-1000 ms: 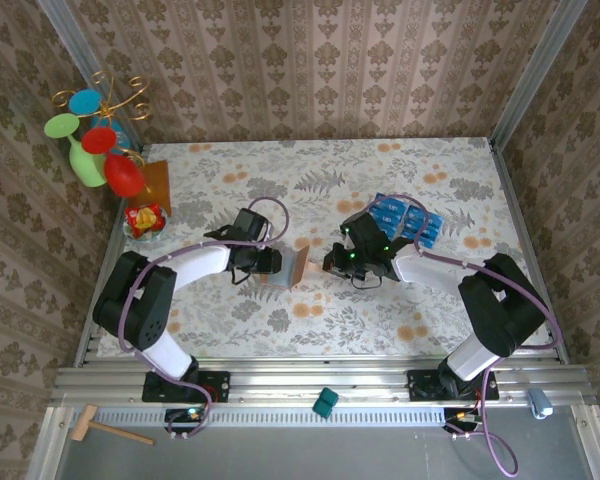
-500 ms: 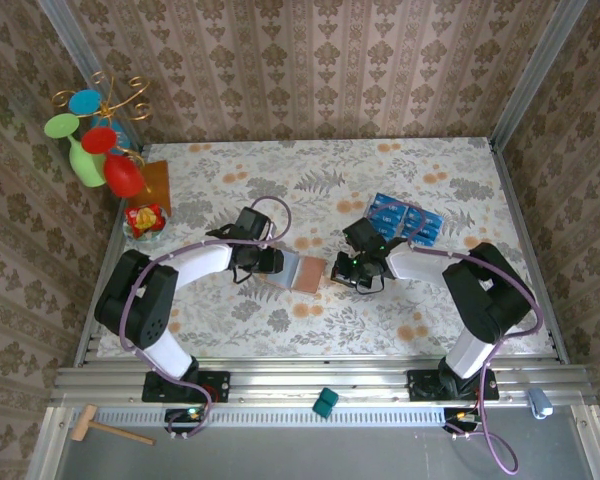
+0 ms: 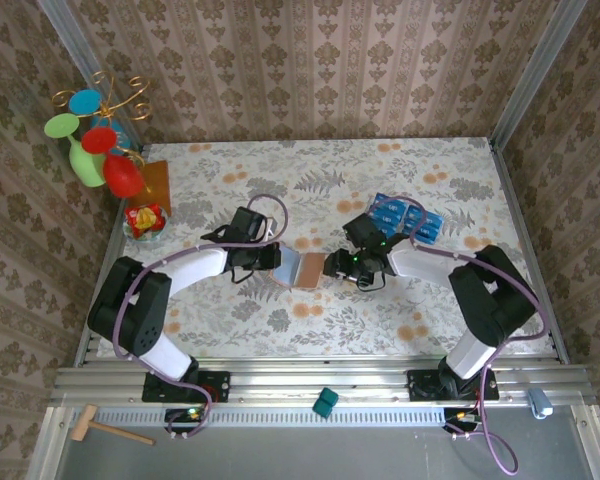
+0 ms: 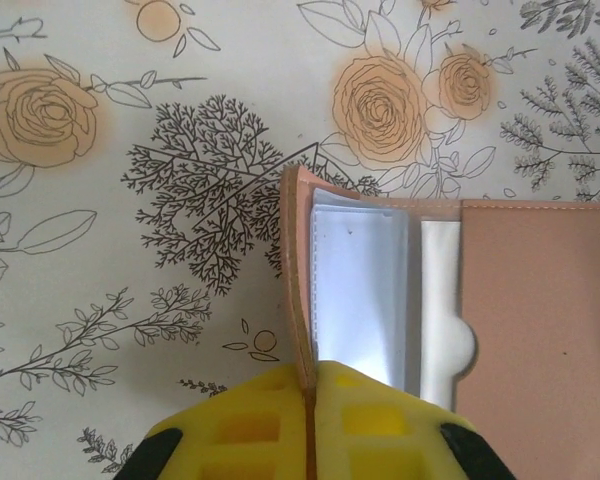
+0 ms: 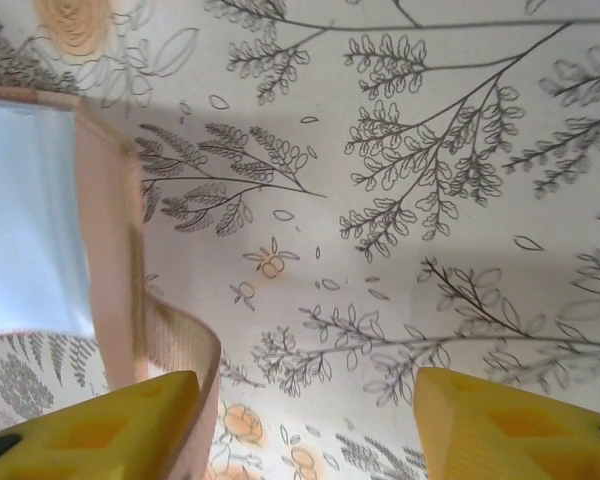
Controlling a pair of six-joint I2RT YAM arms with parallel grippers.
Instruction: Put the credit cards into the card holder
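Left gripper (image 4: 305,385) is clamping its yellow fingers (image 4: 250,430) together on the raised flap of the card holder (image 4: 540,320). The holder is lying open at the centre of the floral worktop (image 4: 100,250) in the overhead view. Its grey-blue lining is facing up, and its pinkish-brown panel is lying flat toward the right of the left wrist frame.

Right gripper (image 5: 305,400) is facing it from the other side with its fingers standing wide apart. One edge of the holder is curling just inside the finger at the lower left of the right wrist frame, touching or nearly touching it, and nothing is being gripped there.

The credit cards (image 3: 406,220) are sitting in a blue cluster up and to the right of centre in the overhead view, well apart from the holder. None is showing in a pocket or in either gripper.

By this reading the holder is being spread and steadied, and loading is yet to begin. Three things could go wrong from here:
- The thin flap may slip out of the left gripper's pinch and let the holder fold shut.
- The open right gripper, if it closes or pulls off-line, may drag or crease the loose edge.
- The glossy cards, packed close together, may resist being picked singly.
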